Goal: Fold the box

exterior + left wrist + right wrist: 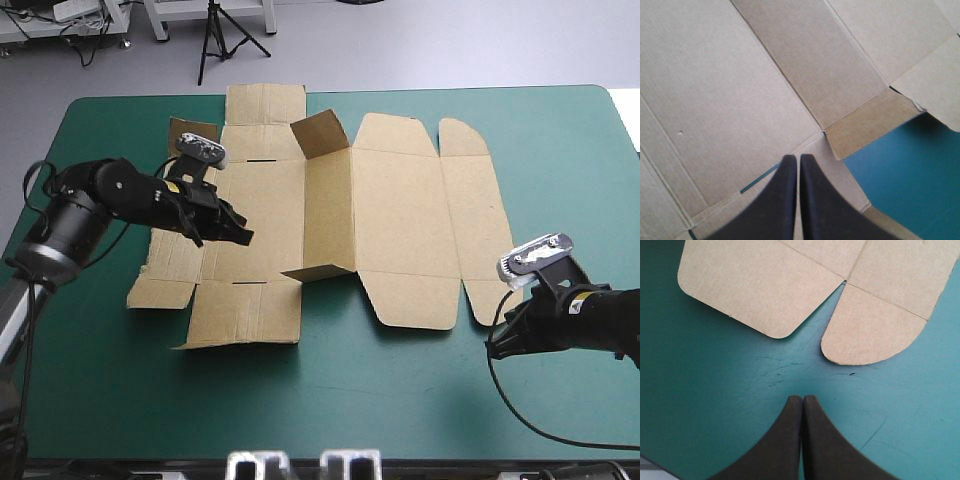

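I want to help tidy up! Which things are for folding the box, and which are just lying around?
For the job:
the brown box, mostly flat;
the left gripper, shut over it;
the right gripper, shut near its rounded flaps.

Just lying about:
only the teal-green cover underneath.

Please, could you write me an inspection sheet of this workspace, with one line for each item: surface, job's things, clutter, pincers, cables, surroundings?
surface: teal-green cover, lying flat, faintly scuffed.
job's things: brown box lies open as a mostly flat sheet; two small flaps at its far side stand up.
clutter: nothing seen.
pincers: left pincer shut, over the box's left part, holding nothing; right pincer shut, over bare cover, just short of two rounded flaps.
cables: nothing seen on the box.
surroundings: tripod stand and low shelving behind the table.
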